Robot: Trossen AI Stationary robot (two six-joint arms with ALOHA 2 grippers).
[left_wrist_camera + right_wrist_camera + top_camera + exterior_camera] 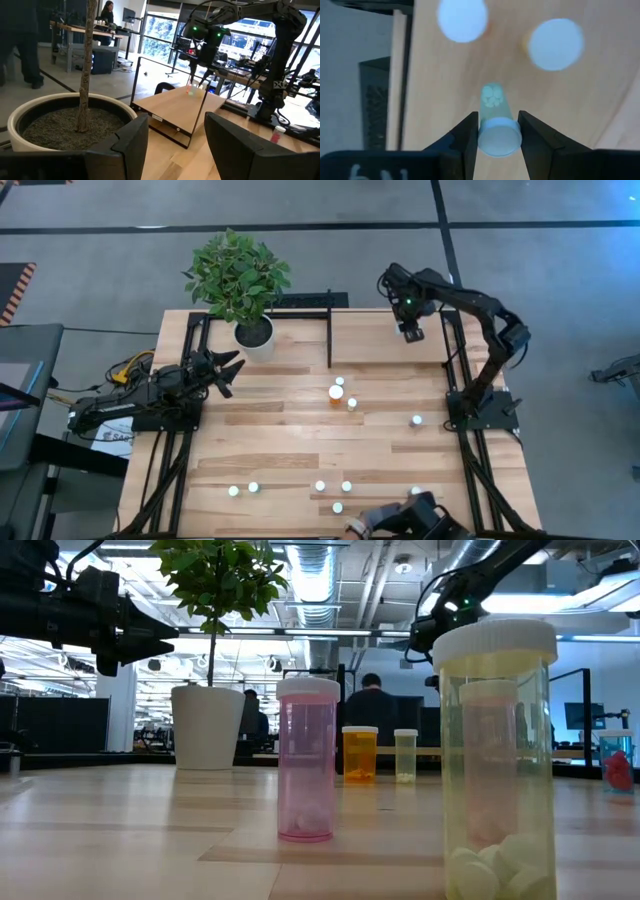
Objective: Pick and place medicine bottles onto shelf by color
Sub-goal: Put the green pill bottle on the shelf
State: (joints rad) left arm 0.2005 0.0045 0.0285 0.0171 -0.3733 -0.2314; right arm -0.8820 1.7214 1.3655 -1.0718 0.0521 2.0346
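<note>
My right gripper (411,332) hangs over the right part of the shelf (380,345), a light-wood board in black bars at the table's far side. It is shut on a greenish medicine bottle (495,102) with a white cap. Other white-capped bottles stand on their bases on the tabletop: an orange one (335,393) mid-table, a lone one (416,420) to the right, several near the front edge (320,486). The low view shows a pink bottle (307,760) and a yellow-green one (497,760) close up. My left gripper (232,370) waits open and level at the table's left. My right gripper pinches the greenish bottle by its white cap (499,139), one finger (468,131) on each side. The fingers come from above, pointing down. The bottle hangs below them, clear of the shelf board (175,110), with white pills showing in its bottom end.
A white plant pot (254,335) with a leafy plant stands to the left of the shelf, just ahead of my left gripper. An upright black bar (329,335) stands at the shelf's left end. A person's gloved hand (400,518) reaches in at the table's front edge.
</note>
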